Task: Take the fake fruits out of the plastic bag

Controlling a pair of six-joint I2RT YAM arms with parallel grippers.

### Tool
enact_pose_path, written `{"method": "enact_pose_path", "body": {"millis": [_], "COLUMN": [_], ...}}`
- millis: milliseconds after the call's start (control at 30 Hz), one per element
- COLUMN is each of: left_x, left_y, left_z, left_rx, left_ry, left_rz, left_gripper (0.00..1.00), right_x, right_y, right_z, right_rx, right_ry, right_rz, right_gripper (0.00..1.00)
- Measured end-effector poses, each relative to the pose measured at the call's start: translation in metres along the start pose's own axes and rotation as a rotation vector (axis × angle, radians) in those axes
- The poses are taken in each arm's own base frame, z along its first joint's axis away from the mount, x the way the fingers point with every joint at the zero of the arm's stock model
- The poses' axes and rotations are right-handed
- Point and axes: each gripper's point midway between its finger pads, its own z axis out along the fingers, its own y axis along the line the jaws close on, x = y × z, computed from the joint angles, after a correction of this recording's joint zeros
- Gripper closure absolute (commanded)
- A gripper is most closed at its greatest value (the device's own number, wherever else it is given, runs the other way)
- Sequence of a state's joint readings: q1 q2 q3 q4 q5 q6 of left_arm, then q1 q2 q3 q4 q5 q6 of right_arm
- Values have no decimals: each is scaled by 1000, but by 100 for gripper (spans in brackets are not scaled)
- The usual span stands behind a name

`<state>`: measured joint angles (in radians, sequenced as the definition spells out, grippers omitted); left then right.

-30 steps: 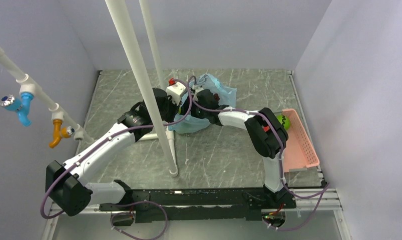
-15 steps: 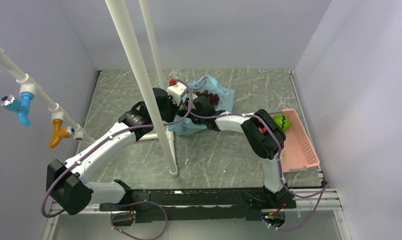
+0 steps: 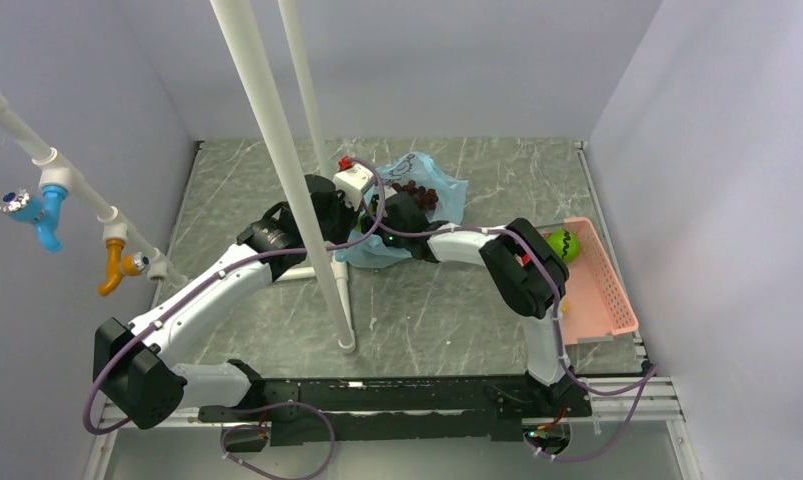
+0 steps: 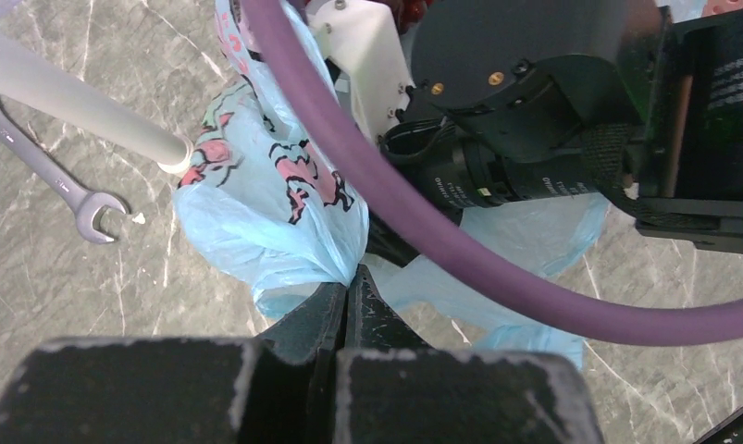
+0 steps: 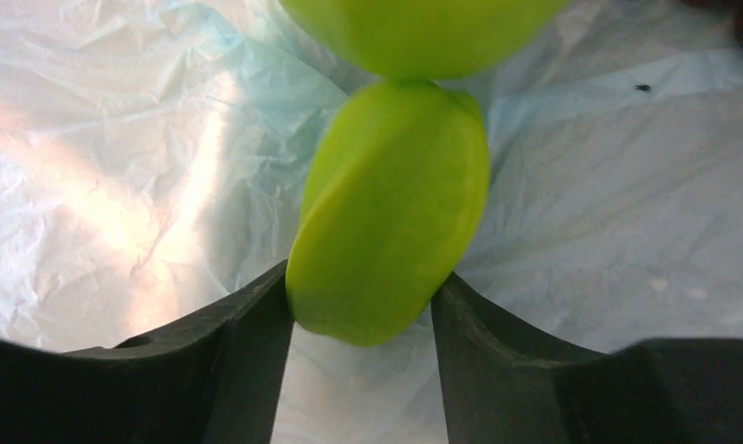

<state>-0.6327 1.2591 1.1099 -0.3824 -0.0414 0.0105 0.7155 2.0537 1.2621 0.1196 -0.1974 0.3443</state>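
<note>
Right claw (image 5: 363,279): deep inside the bag, its two fingers pressed against either side of a green fruit (image 5: 390,203) and pinching it low on its body.
Green fruit: smooth, glossy and lobed, pointing straight out ahead from between the fingers. I'd judge it hollow plastic, light and stiff, so there is little fear of crushing it. It looks slick, though, and might squirt forward if squeezed only at its narrowing end.
Where to hold: across the broad middle, seated deeper between the fingers than it is now, with the pads flat on opposite sides.
Just ahead of the claw: a second green piece (image 5: 423,32) touches the far end of the pinched one. It may get nudged or dragged along.
All round the claw: bag (image 5: 117,139) film, thin, crinkled and limp. It will likely cling and ride up with whatever is pulled out.
Left claw (image 4: 347,289): pressed together on a gathered fold of the bag, close beside the right arm's wrist. Anchoring the film looks to be its job.
Grapes (image 3: 415,192): a dark bunch showing in the bag's mouth, just beside the right wrist.
Farther out: a wrench (image 4: 62,185) lies on the table to the left claw's left, near a white pole (image 4: 71,102). A pink tray (image 3: 617,300) sits well off to the right claw's right, with a green ball (image 3: 561,244) in it.
</note>
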Motion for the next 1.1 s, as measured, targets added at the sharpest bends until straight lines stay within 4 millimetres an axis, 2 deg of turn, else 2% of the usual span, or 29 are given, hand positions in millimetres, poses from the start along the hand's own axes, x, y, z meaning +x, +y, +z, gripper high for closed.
{"method": "enact_pose_path", "body": {"millis": [167, 300, 567, 900, 1000, 1100], "left_x": [0, 1, 2, 4, 6, 6], "left_y": [-1, -1, -2, -5, -5, -5], "left_z": [0, 2, 4, 10, 12, 12], "left_rx": [3, 3, 11, 21, 22, 22], "left_ry": [1, 5, 10, 28, 35, 38], "left_rz": [0, 0, 1, 2, 2, 2], "left_gripper": [100, 100, 100, 100, 100, 100], "right_x": [-1, -15, -41, -47, -53, -65], "right_y": [-4, -2, 2, -7, -6, -1], "right_z": [-12, -22, -59, -98, -108, -127], "right_rx": [34, 48, 81, 149, 153, 152], "right_ry": [-19, -64, -169, -248, -275, -325], "right_rz": [1, -8, -21, -17, -17, -20], "right_gripper": [56, 65, 79, 82, 83, 85]}}
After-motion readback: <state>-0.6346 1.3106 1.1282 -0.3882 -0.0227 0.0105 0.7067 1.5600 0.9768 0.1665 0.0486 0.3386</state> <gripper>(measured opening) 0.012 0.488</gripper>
